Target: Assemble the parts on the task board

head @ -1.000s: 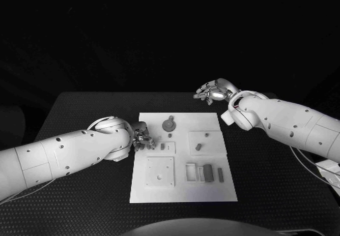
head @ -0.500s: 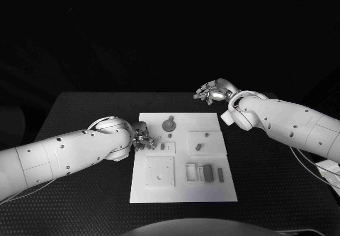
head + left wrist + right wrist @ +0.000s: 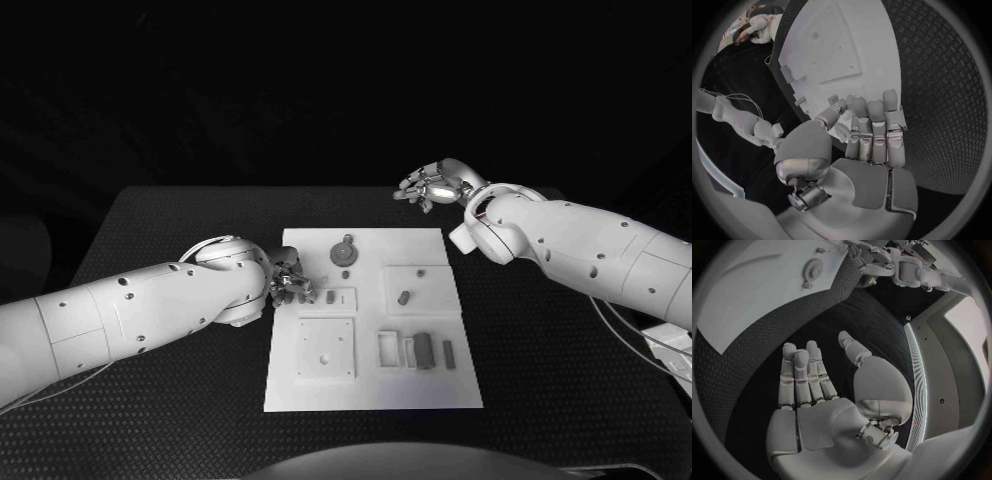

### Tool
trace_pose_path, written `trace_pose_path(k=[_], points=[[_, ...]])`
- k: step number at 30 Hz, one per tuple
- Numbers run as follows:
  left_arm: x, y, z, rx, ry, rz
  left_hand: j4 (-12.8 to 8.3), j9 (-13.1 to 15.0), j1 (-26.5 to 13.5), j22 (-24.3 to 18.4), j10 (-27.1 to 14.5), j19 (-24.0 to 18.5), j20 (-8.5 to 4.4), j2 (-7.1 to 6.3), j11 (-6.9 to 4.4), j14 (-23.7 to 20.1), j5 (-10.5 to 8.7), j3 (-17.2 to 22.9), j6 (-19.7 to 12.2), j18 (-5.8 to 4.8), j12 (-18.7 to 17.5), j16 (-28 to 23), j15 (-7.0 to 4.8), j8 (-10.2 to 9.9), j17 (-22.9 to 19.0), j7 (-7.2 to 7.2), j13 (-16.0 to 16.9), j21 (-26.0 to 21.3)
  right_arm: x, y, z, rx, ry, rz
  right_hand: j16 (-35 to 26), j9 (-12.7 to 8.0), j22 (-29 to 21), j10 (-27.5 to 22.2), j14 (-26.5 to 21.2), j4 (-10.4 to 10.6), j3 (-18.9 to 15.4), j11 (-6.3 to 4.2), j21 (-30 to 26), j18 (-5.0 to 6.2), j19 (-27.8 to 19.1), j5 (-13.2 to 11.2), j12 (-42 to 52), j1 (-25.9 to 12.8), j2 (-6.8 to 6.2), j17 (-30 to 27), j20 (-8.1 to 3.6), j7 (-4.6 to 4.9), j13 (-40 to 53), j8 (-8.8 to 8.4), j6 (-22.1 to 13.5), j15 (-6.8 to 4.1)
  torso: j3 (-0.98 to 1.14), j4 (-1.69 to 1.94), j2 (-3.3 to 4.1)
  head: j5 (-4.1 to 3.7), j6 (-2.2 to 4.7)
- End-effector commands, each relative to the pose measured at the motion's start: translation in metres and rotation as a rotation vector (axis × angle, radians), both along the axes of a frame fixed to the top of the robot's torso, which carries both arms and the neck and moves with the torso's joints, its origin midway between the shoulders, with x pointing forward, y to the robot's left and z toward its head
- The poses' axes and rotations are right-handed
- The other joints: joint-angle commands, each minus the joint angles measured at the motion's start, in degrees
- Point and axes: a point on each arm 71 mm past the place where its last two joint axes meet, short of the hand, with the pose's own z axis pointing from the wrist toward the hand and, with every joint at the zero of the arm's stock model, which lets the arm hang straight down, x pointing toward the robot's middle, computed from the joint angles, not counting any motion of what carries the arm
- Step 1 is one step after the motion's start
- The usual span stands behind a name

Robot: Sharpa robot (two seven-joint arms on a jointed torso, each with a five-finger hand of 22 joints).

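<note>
The black desk (image 3: pixel 173 220) carries the white board (image 3: pixel 368 395), which lies lengthwise at its centre in the head view.

The left arm (image 3: pixel 116 315) comes in from about 8 o'clock and the right arm (image 3: pixel 591 250) from about 3 o'clock.

The left hand (image 3: pixel 293 283) sits at the board's 9 o'clock edge, towards the far half. In the left wrist view its fingers (image 3: pixel 873 130) lie straight and side by side over the desk, right at the board's rim, with the thumb closed in towards them: the hand is holding something small.

The right hand (image 3: pixel 433 186) is off the board at about 1 o'clock, beyond its far corner. The right wrist view shows its fingers (image 3: pixel 804 375) straight and together over the desk, thumb apart, palm empty: released.

On the board, a raised square plate (image 3: pixel 326 349) lies at about 7 o'clock. A grey round part (image 3: pixel 343 253) with a small stem lies near 12 o'clock. Grey bars (image 3: pixel 423 351) stand in a row at about 4 o'clock. A small grey part (image 3: pixel 405 296) rests on a square recess right of centre, and another (image 3: pixel 333 297) lies left of centre, just beside the left hand.
</note>
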Motion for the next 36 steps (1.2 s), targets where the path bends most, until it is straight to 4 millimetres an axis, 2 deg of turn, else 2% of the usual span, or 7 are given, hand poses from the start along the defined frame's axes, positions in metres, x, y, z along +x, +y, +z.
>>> trace_pose_path(k=[1,20,26,28,36], points=[[-0.0038,-0.0024,-0.0078,0.017,0.02,-0.01,-1.94,-0.01,3.18,1.3,-0.06,0.08,0.02,2.8,-0.34,0.41,0.17,2.16,-0.04,0.05,0.34,0.29,-0.15,-0.2,-0.05,-0.06,0.07,0.31,-0.0005,0.0016,-0.0002,0.002,0.003,0.016,0.15,-0.08,0.06,-0.51,0.04,0.45,0.02,-0.05,-0.28,0.88,-0.08,0.2,0.3,-0.64,0.0,-0.08,0.3,0.39,-0.11,-0.24,-0.07,-0.46,-0.01,0.0,0.01,-0.01,-0.06],[-0.0036,-0.003,-0.0076,-0.02,0.03,0.014,-2.02,0.14,3.16,1.32,0.09,0.18,-0.01,2.89,-0.41,0.58,0.38,2.13,0.11,0.1,0.46,0.41,-0.19,-0.16,-0.06,-0.13,0.11,0.51,-0.0004,0.0022,-0.0004,0.002,0.003,0.017,0.16,-0.09,0.07,-0.53,0.04,0.45,0.03,-0.05,-0.29,0.88,-0.07,0.2,0.35,-0.63,0.0,-0.09,0.3,0.39,-0.18,-0.24,-0.09,-0.46,0.0,-0.02,-0.02,-0.04,0.1],[-0.0039,-0.0027,-0.0088,-0.029,0.056,0.022,-2.14,0.34,3.02,1.33,0.22,0.24,-0.04,3.1,-0.5,0.73,1.05,2.16,0.28,0.14,0.63,0.58,-0.22,-0.11,-0.05,-0.22,0.17,0.75,-0.0003,0.0026,-0.0004,0.002,0.003,0.017,0.16,-0.1,0.07,-0.54,0.04,0.44,0.03,-0.05,-0.29,0.88,-0.07,0.2,0.37,-0.62,0.0,-0.09,0.3,0.4,-0.2,-0.24,-0.09,-0.46,0.02,-0.02,-0.02,-0.05,0.13],[-0.0043,-0.0028,-0.0091,-0.027,0.062,0.019,-2.27,0.52,2.94,1.36,0.27,0.26,-0.07,3.04,-0.56,0.8,2.05,2.21,0.36,0.18,0.77,0.75,-0.27,-0.09,-0.02,-0.28,0.23,1.0,-0.0003,0.0026,-0.0005,0.002,0.003,0.017,0.16,-0.1,0.07,-0.54,0.04,0.44,0.03,-0.05,-0.29,0.88,-0.07,0.2,0.38,-0.62,0.0,-0.1,0.29,0.4,-0.21,-0.24,-0.1,-0.46,0.05,-0.04,-0.01,-0.03,0.06],[-0.0051,-0.0018,-0.0105,-0.036,0.09,0.029,-2.37,0.86,2.9,1.38,0.36,0.28,-0.15,2.9,-0.66,0.9,3.31,2.28,0.54,0.24,1.07,1.07,-0.35,-0.05,0.03,-0.38,0.37,1.49,-0.0004,0.0024,-0.0004,0.002,0.002,0.017,0.16,-0.1,0.08,-0.54,0.04,0.43,0.03,-0.04,-0.29,0.88,-0.07,0.2,0.4,-0.62,0.0,-0.1,0.29,0.4,-0.24,-0.25,-0.1,-0.46,-0.01,0.05,-0.03,-0.12,0.01]])
